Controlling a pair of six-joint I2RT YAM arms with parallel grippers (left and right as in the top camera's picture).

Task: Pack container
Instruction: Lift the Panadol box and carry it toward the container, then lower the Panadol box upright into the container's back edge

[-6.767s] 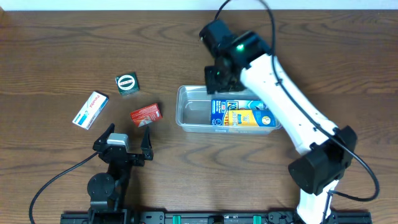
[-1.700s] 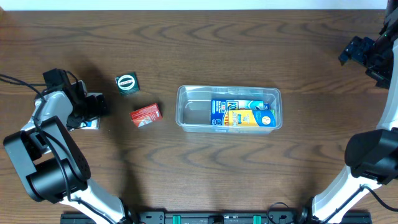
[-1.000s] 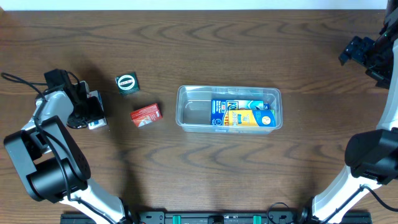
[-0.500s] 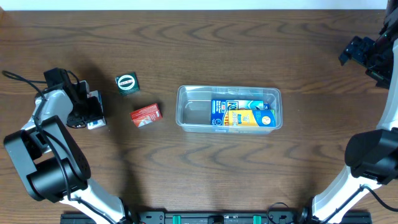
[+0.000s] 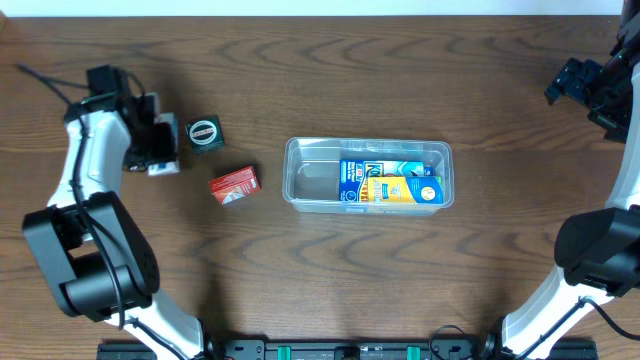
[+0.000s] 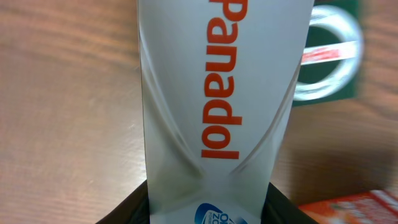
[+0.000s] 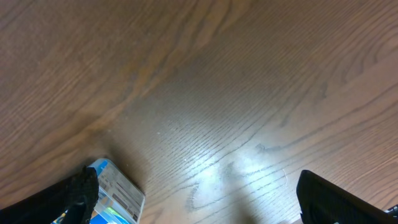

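The container, a clear rectangular tub, sits mid-table with a blue box and a yellow-blue box in its right part. My left gripper is shut on a white Panadol box, just left of a green box. In the left wrist view the Panadol box fills the middle, held between the dark jaws of my left gripper. My right gripper hangs open at the far right edge; in its wrist view the right gripper has mostly bare wood between its fingers.
A red box lies on the table between the green box and the container. The left wrist view shows the green box at upper right and the red box at lower right. A corner of the container shows at lower left in the right wrist view.
My left gripper has moved toward the back and right with the Panadol box, from the table's left side to just beside the green box. The right arm has moved from over the container to the far right edge.
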